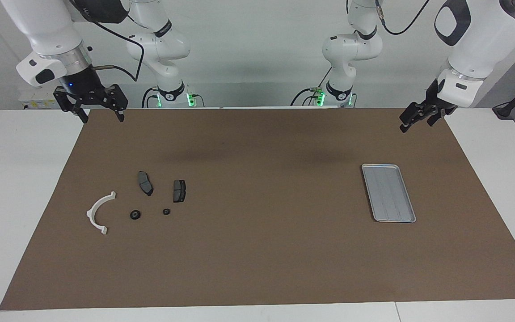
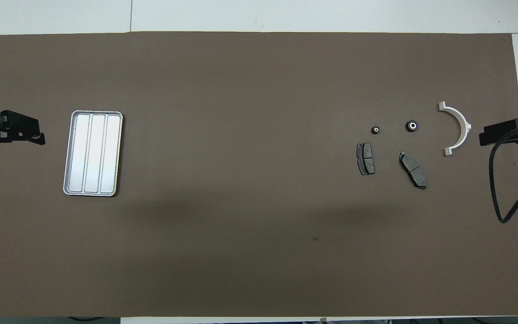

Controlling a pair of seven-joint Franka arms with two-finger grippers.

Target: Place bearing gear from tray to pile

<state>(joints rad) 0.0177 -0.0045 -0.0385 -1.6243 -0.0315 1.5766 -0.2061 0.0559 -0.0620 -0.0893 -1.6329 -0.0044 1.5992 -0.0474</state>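
Observation:
The silver ridged tray (image 1: pixel 388 192) (image 2: pixel 92 153) lies toward the left arm's end of the table and holds nothing. The pile lies toward the right arm's end: a white half-ring bracket (image 1: pixel 99 212) (image 2: pixel 459 128) and two dark pads (image 1: pixel 145 183) (image 1: pixel 179 191). Two small round black parts (image 1: pixel 135 214) (image 1: pixel 166 211) lie on the mat just farther from the robots than the pads; I cannot tell which one is the bearing gear. My right gripper (image 1: pixel 101 119) hangs open and empty over the mat's end by its base. My left gripper (image 1: pixel 411 121) waits, open and empty, over the mat's other end.
A brown mat (image 1: pixel 262 250) covers most of the white table (image 1: pixel 20 188). The right arm's black cable (image 2: pixel 499 189) loops over the mat's edge beside the bracket.

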